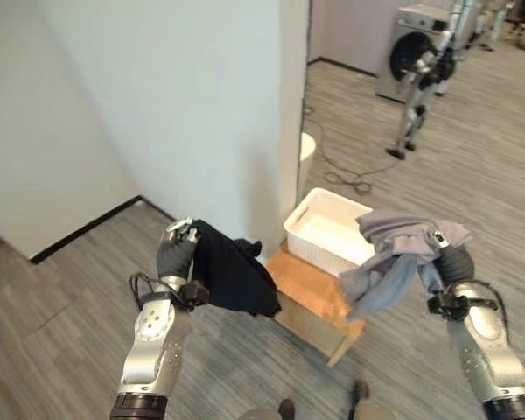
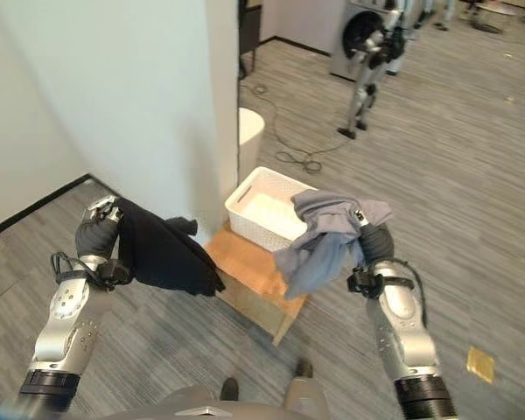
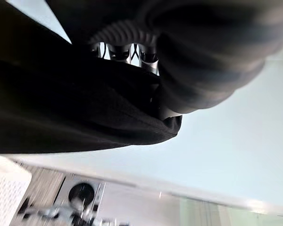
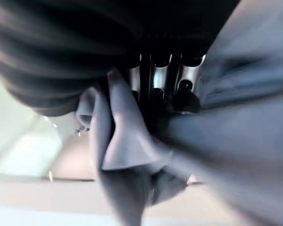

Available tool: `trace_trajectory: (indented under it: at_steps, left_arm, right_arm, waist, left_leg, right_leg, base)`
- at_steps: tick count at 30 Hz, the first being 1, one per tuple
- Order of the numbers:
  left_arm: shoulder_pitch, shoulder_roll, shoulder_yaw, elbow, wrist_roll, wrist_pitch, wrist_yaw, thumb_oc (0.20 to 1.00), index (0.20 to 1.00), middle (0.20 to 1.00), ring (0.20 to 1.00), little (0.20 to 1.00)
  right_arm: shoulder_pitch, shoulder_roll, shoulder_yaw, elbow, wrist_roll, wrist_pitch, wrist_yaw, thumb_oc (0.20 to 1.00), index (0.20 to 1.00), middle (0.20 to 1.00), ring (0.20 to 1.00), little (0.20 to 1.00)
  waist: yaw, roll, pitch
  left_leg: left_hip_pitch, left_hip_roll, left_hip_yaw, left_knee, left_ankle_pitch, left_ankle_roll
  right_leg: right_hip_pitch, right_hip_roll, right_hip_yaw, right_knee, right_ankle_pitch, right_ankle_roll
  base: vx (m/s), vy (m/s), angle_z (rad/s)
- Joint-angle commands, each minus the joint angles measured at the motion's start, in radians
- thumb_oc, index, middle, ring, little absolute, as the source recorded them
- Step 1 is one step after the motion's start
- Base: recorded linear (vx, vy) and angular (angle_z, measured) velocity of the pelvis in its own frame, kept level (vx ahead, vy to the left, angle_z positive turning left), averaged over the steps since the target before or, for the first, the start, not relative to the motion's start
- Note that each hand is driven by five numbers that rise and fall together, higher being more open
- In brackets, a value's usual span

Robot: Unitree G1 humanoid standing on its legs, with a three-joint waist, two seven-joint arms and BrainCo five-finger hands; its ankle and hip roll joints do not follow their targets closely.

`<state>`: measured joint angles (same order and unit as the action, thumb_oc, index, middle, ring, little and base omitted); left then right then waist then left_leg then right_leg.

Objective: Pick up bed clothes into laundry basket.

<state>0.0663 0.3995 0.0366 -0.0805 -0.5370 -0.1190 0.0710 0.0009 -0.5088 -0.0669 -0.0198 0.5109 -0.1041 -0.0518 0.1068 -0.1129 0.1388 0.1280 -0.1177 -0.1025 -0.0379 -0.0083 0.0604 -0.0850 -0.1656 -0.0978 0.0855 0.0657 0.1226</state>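
Note:
My left hand [image 1: 177,249] is shut on a black garment [image 1: 236,271] that hangs to the right of it above the floor; the left wrist view shows the same black cloth [image 3: 70,108] pressed under the curled fingers. My right hand [image 1: 448,262] is shut on a grey garment [image 1: 389,254], which drapes down over the near right corner of the white laundry basket [image 1: 319,229]. In the right wrist view the grey cloth [image 4: 132,155] bunches round the fingers. The basket stands on a low wooden platform [image 1: 311,293] between both hands.
A pale wall corner [image 1: 280,131] rises just behind the basket. A white round bin [image 2: 249,131] stands behind it. Another robot [image 1: 420,79] stands by a washing machine [image 1: 411,44] at the far back. Grey plank floor spreads all around.

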Motion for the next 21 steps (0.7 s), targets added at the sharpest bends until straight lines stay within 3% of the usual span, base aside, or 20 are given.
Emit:
trace_trajectory:
  at_steps: [1, 2, 3, 6, 7, 8, 15, 21]
  left_arm:
    - [-0.035, 0.011, -0.037, -0.066, -0.016, -0.06, -0.043, 0.2, 0.2, 0.2, 0.2, 0.2]
    - [-0.007, 0.016, -0.059, -0.062, -0.038, -0.05, -0.059, 0.2, 0.2, 0.2, 0.2, 0.2]
    - [-0.007, 0.015, -0.058, -0.062, -0.038, -0.05, -0.059, 0.2, 0.2, 0.2, 0.2, 0.2]
    - [0.037, 0.039, -0.112, -0.066, -0.085, -0.036, -0.069, 0.2, 0.2, 0.2, 0.2, 0.2]
    - [0.037, 0.035, -0.108, -0.066, -0.085, -0.036, -0.069, 0.2, 0.2, 0.2, 0.2, 0.2]
    - [0.058, 0.051, -0.133, -0.073, -0.113, -0.034, -0.075, 0.2, 0.2, 0.2, 0.2, 0.2]
    - [0.098, 0.076, -0.148, -0.064, -0.156, -0.027, -0.079, 0.2, 0.2, 0.2, 0.2, 0.2]
    - [0.097, 0.084, -0.165, -0.062, -0.175, -0.025, -0.076, 0.2, 0.2, 0.2, 0.2, 0.2]
  right_arm:
    - [-0.193, -0.124, -0.062, 0.047, 0.052, -0.105, 0.003, 0.2, 0.2, 0.2, 0.2, 0.2]
    - [-0.276, -0.255, -0.029, 0.186, 0.074, -0.091, -0.003, 0.2, 0.2, 0.2, 0.2, 0.2]
    - [-0.277, -0.255, -0.028, 0.188, 0.075, -0.091, -0.003, 0.2, 0.2, 0.2, 0.2, 0.2]
    - [-0.541, -0.452, 0.135, 0.455, 0.109, -0.051, -0.012, 0.2, 0.2, 0.2, 0.2, 0.2]
    - [-0.558, -0.455, 0.149, 0.467, 0.112, -0.055, -0.01, 0.2, 0.2, 0.2, 0.2, 0.2]
    - [-0.708, -0.525, 0.248, 0.615, 0.084, -0.036, -0.022, 0.2, 0.2, 0.2, 0.2, 0.2]
    - [-1.058, -0.517, 0.49, 0.972, 0.049, 0.001, -0.03, 0.2, 0.2, 0.2, 0.2, 0.2]
    - [-1.187, -0.471, 0.574, 1.075, 0.04, 0.006, -0.04, 0.2, 0.2, 0.2, 0.2, 0.2]
  waist:
    - [0.009, 0.011, -0.061]
    - [0.015, 0.005, -0.072]
    - [0.014, 0.006, -0.071]
    - [0.038, -0.008, -0.065]
    - [0.035, -0.005, -0.063]
    - [0.046, -0.013, -0.058]
    - [0.053, -0.004, -0.045]
    - [0.056, -0.004, -0.034]
  left_leg:
    - [-0.047, 0.108, -0.003, -0.02, 0.015, -0.063]
    - [-0.052, 0.113, -0.015, -0.023, 0.02, -0.072]
    - [-0.052, 0.114, -0.016, -0.023, 0.02, -0.072]
    - [-0.053, 0.132, -0.031, -0.036, 0.02, -0.089]
    - [-0.052, 0.132, -0.031, -0.037, 0.02, -0.089]
    - [-0.057, 0.137, -0.037, -0.042, 0.022, -0.094]
    - [-0.083, 0.145, -0.045, -0.049, 0.035, -0.104]
    - [-0.111, 0.145, -0.048, -0.049, 0.041, -0.107]
  right_leg:
    - [0.107, 0.046, -0.043, -0.102, 0.004, 0.01]
    - [0.13, 0.06, -0.058, -0.142, 0.008, 0.001]
    - [0.131, 0.06, -0.059, -0.142, 0.008, 0.001]
    - [0.15, 0.081, -0.084, -0.161, 0.002, -0.013]
    - [0.151, 0.082, -0.083, -0.161, 0.002, -0.013]
    - [0.151, 0.089, -0.083, -0.165, -0.001, -0.018]
    - [0.13, 0.107, -0.1, -0.173, -0.006, -0.02]
    - [0.105, 0.116, -0.099, -0.173, -0.007, -0.021]
  base:
    - [0.19, -0.229, 0.27]
    - [0.14, -0.148, 0.4]
    - [0.12, -0.146, 0.3]
    - [0.07, -0.112, 0.15]
    - [0.05, -0.063, 0.06]
    - [0.0, 0.0, 0.0]
    - [0.0, -0.024, 0.07]
    - [0.0, -0.004, 0.05]
